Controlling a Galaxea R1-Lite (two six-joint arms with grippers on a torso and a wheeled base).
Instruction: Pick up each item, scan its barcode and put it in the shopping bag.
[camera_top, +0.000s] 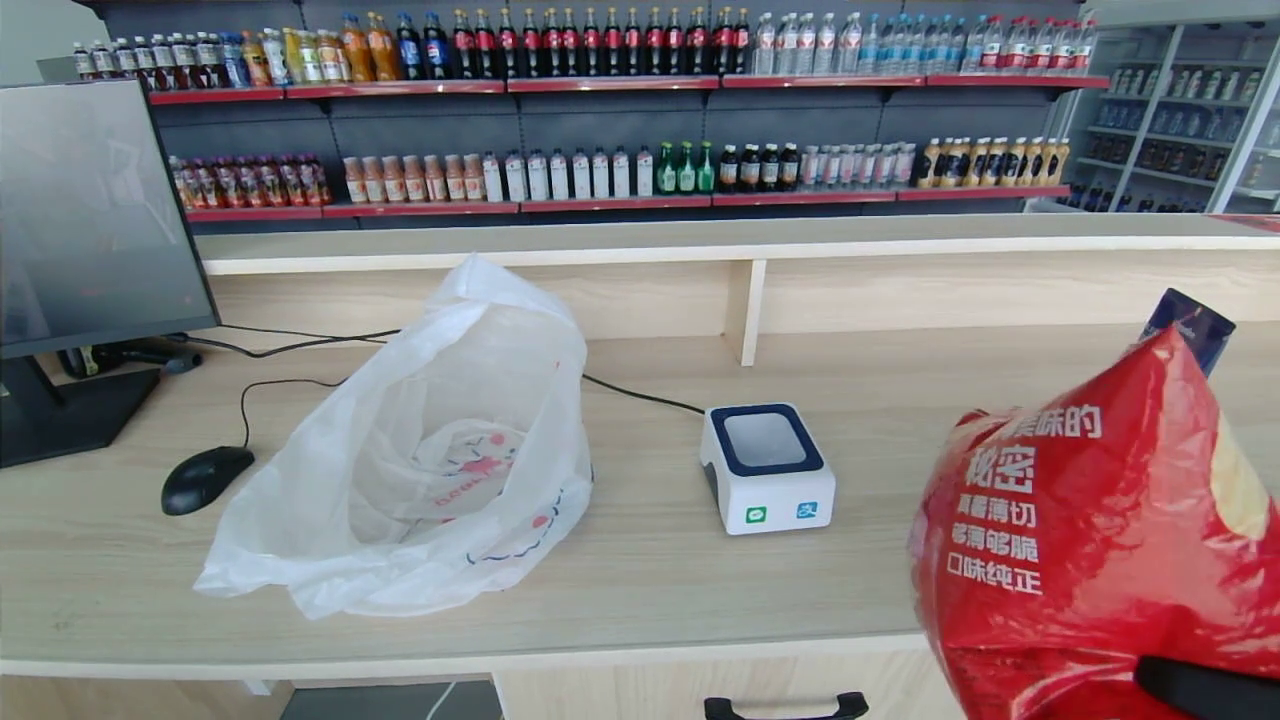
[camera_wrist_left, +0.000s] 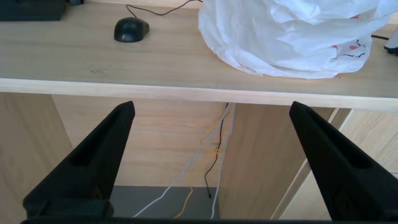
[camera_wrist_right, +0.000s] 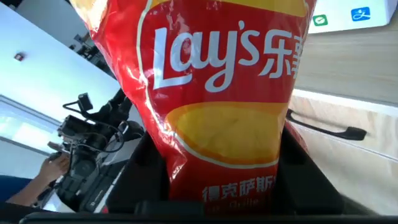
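Observation:
A red chip bag (camera_top: 1090, 540) hangs in the air at the right, over the counter's front edge. My right gripper (camera_wrist_right: 224, 177) is shut on its lower part, with a dark finger on each side of the bag (camera_wrist_right: 217, 93). The white barcode scanner (camera_top: 766, 466) with a blue-rimmed window sits mid-counter, left of the chip bag, and its front face (camera_wrist_right: 339, 15) shows beyond the bag. The white plastic shopping bag (camera_top: 430, 460) lies open on the counter farther left. My left gripper (camera_wrist_left: 211, 109) is open, low in front of the counter, below the shopping bag (camera_wrist_left: 292, 34).
A black mouse (camera_top: 205, 479) and a monitor (camera_top: 90, 230) stand at the counter's left. A cable (camera_top: 640, 397) runs from the scanner behind the bag. A dark blue package corner (camera_top: 1188, 325) peeks behind the chip bag. Under the counter is a drawer handle (camera_top: 785, 708).

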